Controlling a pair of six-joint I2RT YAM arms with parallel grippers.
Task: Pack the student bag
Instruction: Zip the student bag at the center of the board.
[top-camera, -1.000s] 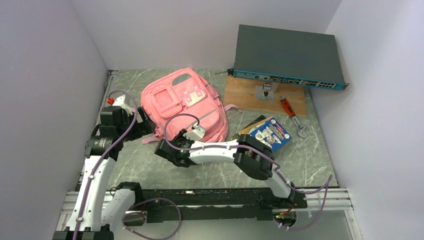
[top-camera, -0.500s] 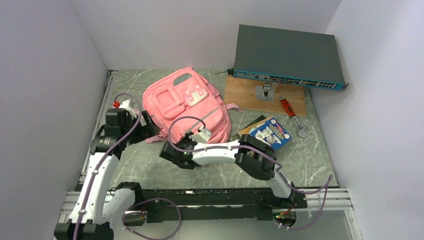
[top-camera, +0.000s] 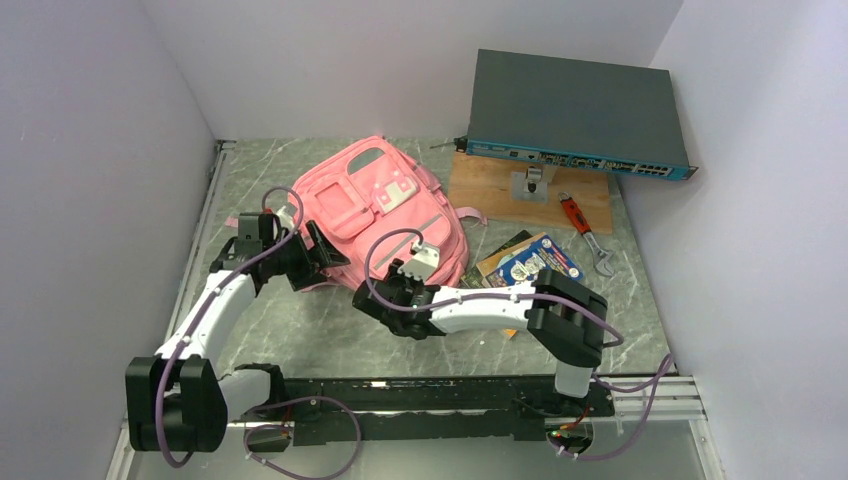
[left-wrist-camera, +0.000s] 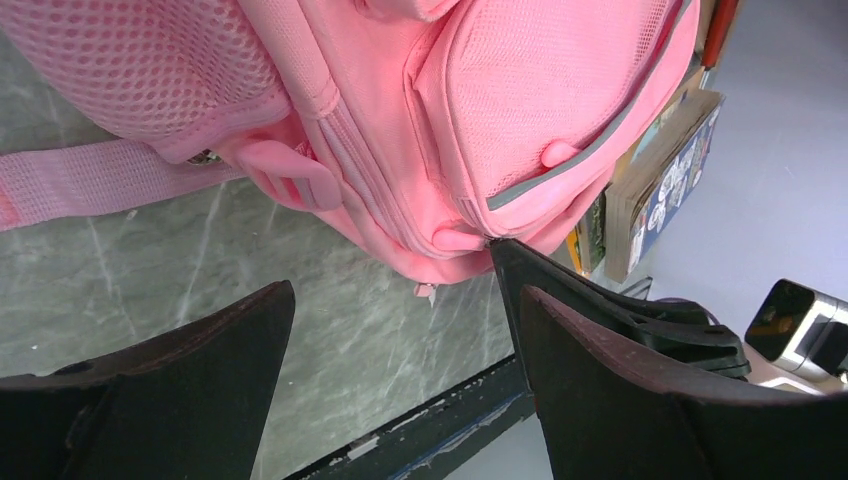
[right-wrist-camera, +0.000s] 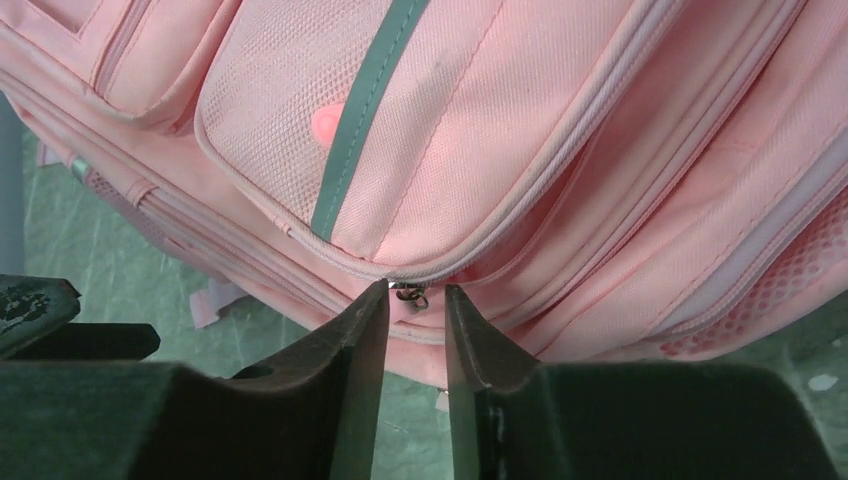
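Note:
The student bag (top-camera: 385, 200) is a pink backpack lying flat on the marble table, front pockets up. My left gripper (top-camera: 325, 255) is open wide at the bag's near left corner. In the left wrist view the student bag (left-wrist-camera: 500, 120) fills the top, above my left gripper (left-wrist-camera: 405, 290), and only bare table lies between the fingers. My right gripper (top-camera: 370, 297) is at the bag's near edge. Seen from the right wrist, my right gripper (right-wrist-camera: 415, 290) has its jaws narrowly apart, and a small metal zipper pull (right-wrist-camera: 410, 295) on the student bag (right-wrist-camera: 500, 150) sits between the tips.
A grey network switch (top-camera: 575, 115) rests on a wooden board (top-camera: 495, 190) at the back right. A red-handled wrench (top-camera: 585, 230) and a stack of books (top-camera: 535, 265) lie right of the bag. Walls close in on the left, back and right.
My left arm swung right to the bag's near left corner. My right gripper shifted right along the bag's near edge. The bag slid slightly right.

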